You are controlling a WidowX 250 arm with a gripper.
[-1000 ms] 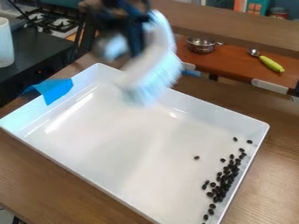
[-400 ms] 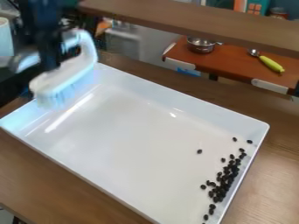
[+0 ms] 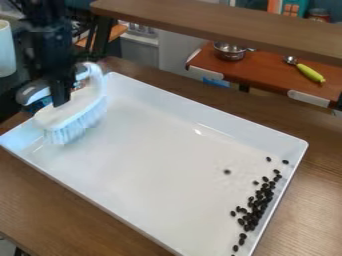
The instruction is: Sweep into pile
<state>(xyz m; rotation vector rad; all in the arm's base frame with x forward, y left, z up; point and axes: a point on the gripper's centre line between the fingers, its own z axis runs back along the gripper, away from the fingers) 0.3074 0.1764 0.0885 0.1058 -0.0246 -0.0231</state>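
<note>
"What's the biggest thing there?"

"The wooden table [image 3: 304, 205], and on it, at a slant, the white tray [image 3: 220, 127]. Past its far side a brown wooden beam [image 3: 227, 20] crosses the view, with a reddish-brown board [image 3: 267, 72] beyond the table"

"And the brush?"

"The white brush [image 3: 81, 111] is over the tray's far left part, as the camera sees it, bristles down. Whether they touch the tray's floor, I can't tell"

"What has hold of it?"

"The black gripper [image 3: 61, 97], closed on the brush's handle and pointing down"

"Anything smaller round about?"

"A white container [image 3: 7, 50] at the left edge of the view, then a metal pot [image 3: 230, 52] on the board, and to its right a spoon [image 3: 308, 72] with a yellow-green handle"

"So the beans come last?"

"They do. Most of the dark beans [image 3: 256, 207] lie in a long, uneven heap by the tray's right wall, well apart from the brush. A few sit loose at both ends of it, two of them near the far right corner. One lone bean [image 3: 227, 171] lies out on the tray's floor, to the left of the heap"
</note>
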